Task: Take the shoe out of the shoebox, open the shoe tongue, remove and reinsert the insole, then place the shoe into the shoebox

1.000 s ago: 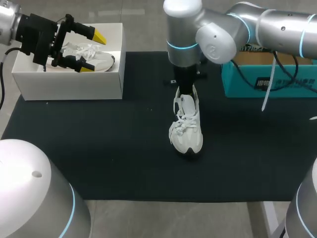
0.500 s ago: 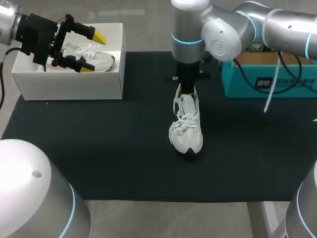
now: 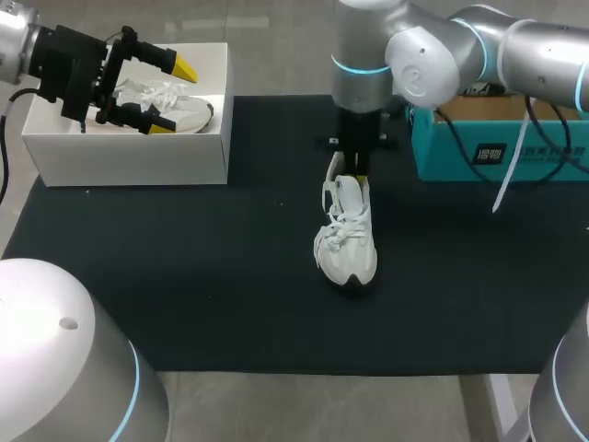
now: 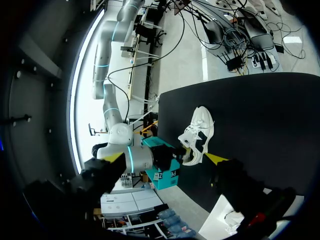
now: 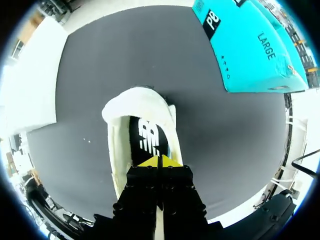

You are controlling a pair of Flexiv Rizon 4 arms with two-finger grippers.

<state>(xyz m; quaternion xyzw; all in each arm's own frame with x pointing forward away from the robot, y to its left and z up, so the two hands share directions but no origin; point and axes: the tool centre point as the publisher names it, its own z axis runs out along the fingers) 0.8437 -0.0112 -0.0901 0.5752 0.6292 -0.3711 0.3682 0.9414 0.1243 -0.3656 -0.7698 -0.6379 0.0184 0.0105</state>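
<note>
A white shoe (image 3: 345, 238) stands on the black mat (image 3: 184, 276), toe toward the near edge. My right gripper (image 3: 355, 173) hangs just over its heel end, shut, with nothing seen between its tips. In the right wrist view the right gripper (image 5: 159, 161) sits above the shoe's opening (image 5: 140, 130), where the dark insole (image 5: 151, 140) shows. My left gripper (image 3: 164, 89) is open above the white shoebox (image 3: 129, 152), which holds a second white shoe (image 3: 179, 103). From the left wrist view the left gripper (image 4: 167, 158) faces the standing shoe (image 4: 198, 134) across the mat.
A teal cardboard box (image 3: 502, 147) stands at the mat's far right, close beside my right arm, and shows ahead of the right gripper as the teal box (image 5: 250, 45). The white shoebox (image 5: 35, 75) lies off to the side there. Bare mat surrounds the shoe.
My right arm has shifted to the right, its gripper now at the shoe's heel edge. The shoe and my left arm have not moved.
</note>
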